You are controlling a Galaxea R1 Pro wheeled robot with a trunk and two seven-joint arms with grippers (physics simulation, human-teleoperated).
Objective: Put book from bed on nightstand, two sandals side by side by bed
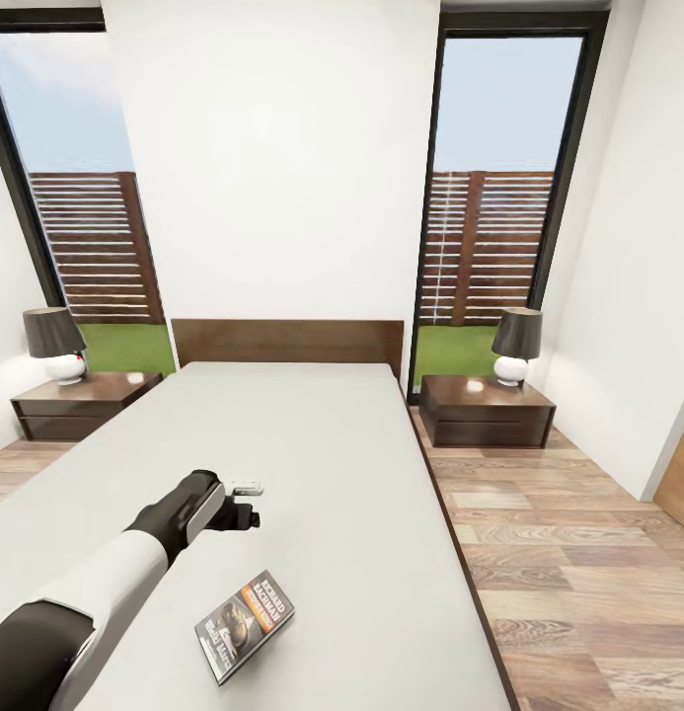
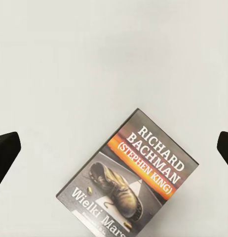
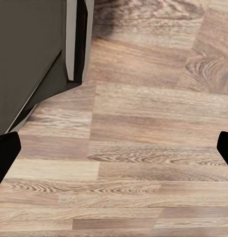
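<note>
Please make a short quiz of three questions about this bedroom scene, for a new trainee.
1. True or false: the book lies on the bed.
2. The left gripper is: A) shut on the book, B) open above the mattress, C) on a nightstand.
3. What stands on each nightstand?

Key: 1 true. 2 B; in the left wrist view the fingertips stand wide apart with the book between them, untouched. 3 a lamp.

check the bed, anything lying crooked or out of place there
Only the book: it lies flat, face up near the foot of the bed, skewed to the mattress edges. The open left pincer hovers beyond it.
</note>
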